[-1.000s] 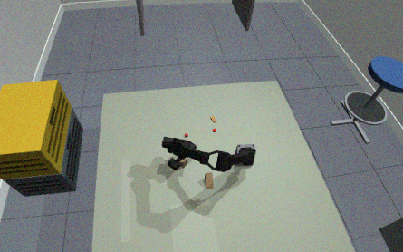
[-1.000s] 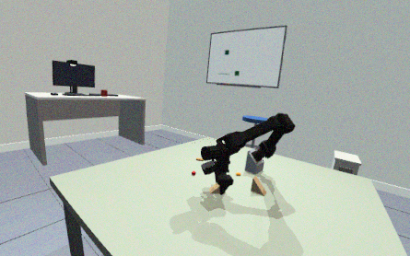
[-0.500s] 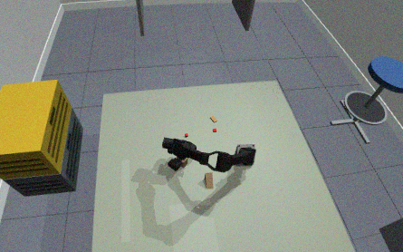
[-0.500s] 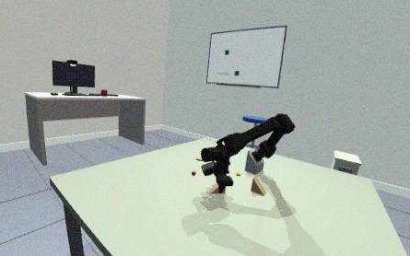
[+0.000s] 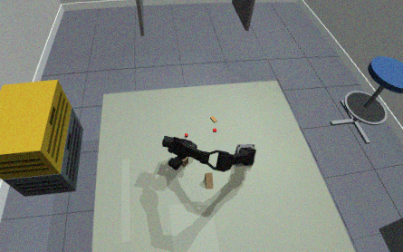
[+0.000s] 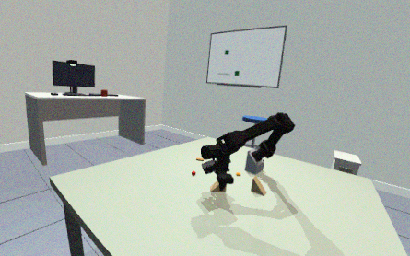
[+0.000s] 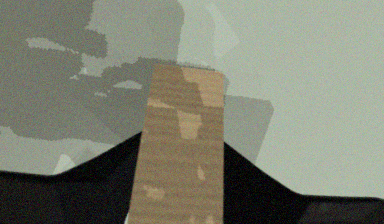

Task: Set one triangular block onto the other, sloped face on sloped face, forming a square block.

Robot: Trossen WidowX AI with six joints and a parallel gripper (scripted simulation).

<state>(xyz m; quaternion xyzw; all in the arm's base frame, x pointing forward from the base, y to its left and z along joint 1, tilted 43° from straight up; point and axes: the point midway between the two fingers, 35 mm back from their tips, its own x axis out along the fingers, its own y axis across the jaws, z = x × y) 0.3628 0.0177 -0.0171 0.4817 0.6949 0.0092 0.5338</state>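
One wooden triangular block [image 5: 185, 161] [image 6: 215, 187] [image 7: 180, 165] is between the fingers of my gripper [image 7: 181, 140]; the black fingers press on its two long sides in the wrist view. It appears at table level; whether its underside touches the table cannot be told. In the top and exterior views the hand partly covers it. The other triangular block [image 5: 209, 180] [image 6: 258, 186] stands on the table [image 5: 267, 204] [image 6: 138, 203], apart from the held one and nearer the arm's base, with a sloped face showing in the exterior view.
Two small red pieces [image 5: 186, 135] [image 5: 215, 130] and an orange piece [image 5: 213, 119] lie on the table beyond the arm. The exterior view shows another small orange piece [image 6: 238, 174] between the blocks, farther back. The arm's grey base [image 6: 254, 163] stands behind the free block.
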